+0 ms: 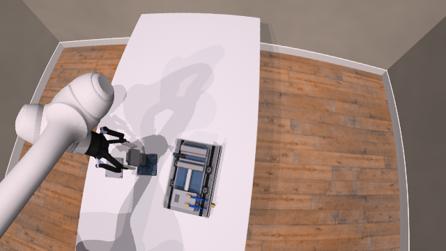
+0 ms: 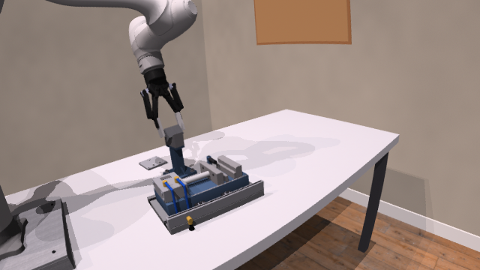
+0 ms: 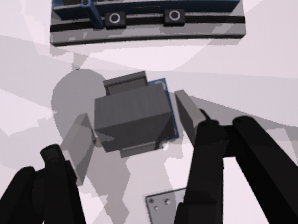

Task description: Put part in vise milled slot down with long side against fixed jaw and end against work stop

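Part [image 2: 173, 136] between end effector [image 2: 170, 127] fingertips

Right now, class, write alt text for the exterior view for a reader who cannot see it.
A white robot arm poises its open end effector astride a gray block atop a blue V-block, behind an open vise on a white table.

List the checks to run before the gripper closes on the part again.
1. Part rests on the V-block: ok.
2. Gripper is open and holds nothing: ok.
3. Fingers flank the part, one on each side: ok.
4. Infeed plate lies apart from the gripper's path down: ok.
5. Which way the milled slot faces: cannot tell.
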You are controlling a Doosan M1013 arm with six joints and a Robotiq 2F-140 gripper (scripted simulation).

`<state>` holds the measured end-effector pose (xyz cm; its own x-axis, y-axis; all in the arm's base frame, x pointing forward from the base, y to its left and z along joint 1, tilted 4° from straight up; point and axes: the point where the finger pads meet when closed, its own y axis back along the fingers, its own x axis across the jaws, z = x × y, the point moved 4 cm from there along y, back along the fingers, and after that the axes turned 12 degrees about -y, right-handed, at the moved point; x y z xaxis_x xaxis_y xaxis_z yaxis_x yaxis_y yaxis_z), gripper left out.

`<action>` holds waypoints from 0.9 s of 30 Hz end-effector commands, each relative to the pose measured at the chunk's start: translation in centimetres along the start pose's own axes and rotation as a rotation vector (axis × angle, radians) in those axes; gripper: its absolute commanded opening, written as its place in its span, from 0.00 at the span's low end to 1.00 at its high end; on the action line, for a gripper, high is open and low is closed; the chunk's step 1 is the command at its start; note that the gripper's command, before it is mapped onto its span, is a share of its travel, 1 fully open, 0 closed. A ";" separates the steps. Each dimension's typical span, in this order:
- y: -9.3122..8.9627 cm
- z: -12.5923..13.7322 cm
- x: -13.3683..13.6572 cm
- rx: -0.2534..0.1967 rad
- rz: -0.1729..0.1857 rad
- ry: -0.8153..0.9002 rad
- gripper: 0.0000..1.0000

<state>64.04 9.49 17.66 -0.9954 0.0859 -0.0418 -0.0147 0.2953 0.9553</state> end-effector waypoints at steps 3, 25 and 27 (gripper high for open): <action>0.0 -0.3 -0.1 -0.049 0.011 0.001 0.51; -0.2 -1.6 -0.3 -0.243 0.053 0.001 0.51; -0.2 -1.7 -0.4 -0.263 0.056 0.001 0.51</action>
<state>64.23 7.97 17.94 -0.9954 0.0951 0.0065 0.0127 0.0641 0.9979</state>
